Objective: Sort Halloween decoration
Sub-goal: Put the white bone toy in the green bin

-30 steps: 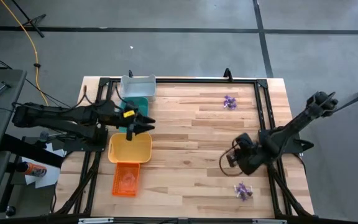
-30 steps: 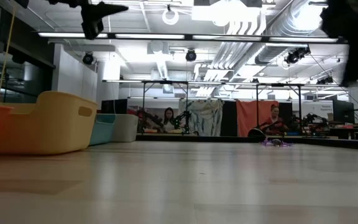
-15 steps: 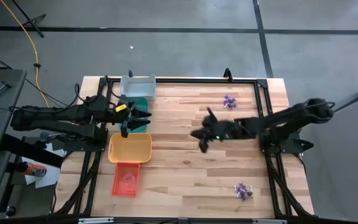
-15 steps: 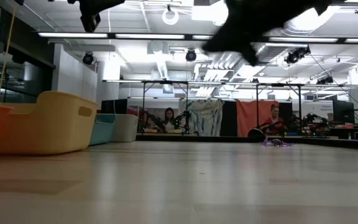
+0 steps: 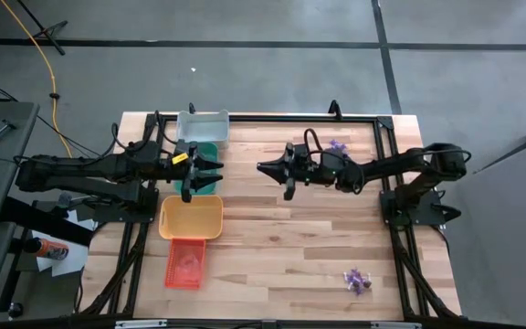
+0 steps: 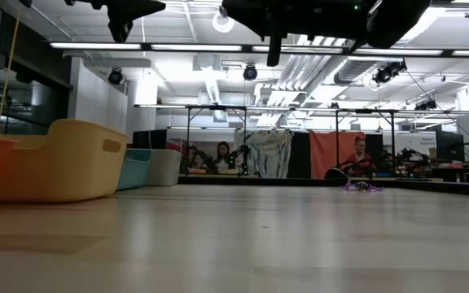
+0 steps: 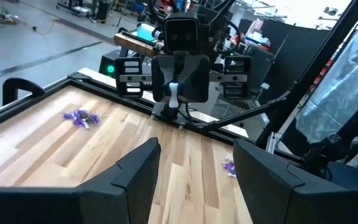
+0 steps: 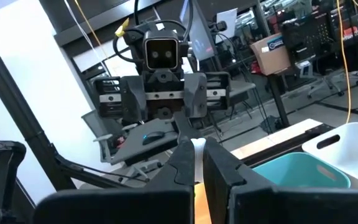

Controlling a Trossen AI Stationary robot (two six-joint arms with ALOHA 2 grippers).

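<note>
Purple Halloween decoration lies in two small heaps, one at the far right (image 5: 338,146) and one at the near right (image 5: 357,281); the left wrist view shows both heaps (image 7: 79,116) (image 7: 229,166). My right gripper (image 5: 264,167) hangs level over the table's middle, pointing at the left arm, shut on a tiny whitish trinket (image 7: 174,94). Facing it, my left gripper (image 5: 215,172) stands open and holds nothing (image 7: 196,163), high over the teal tray (image 5: 206,153). My right gripper pinches the tiny whitish trinket (image 8: 197,147) between its two fingertips. The fingers lie level and point toward the table's left side. The trinket is lifted well clear of the table.
Along the left side stand a grey tray (image 5: 202,126), the teal one, a yellow tray (image 5: 191,217) and an orange tray (image 5: 184,263), far to near. A black frame (image 5: 386,146) borders the wood top. People sit in the room beyond (image 6: 221,155).
My right gripper has swung from beside the near-right heap toward the far edge and the left, out over the table's middle. It has risen and tipped up from pointing down to level, staying shut.
</note>
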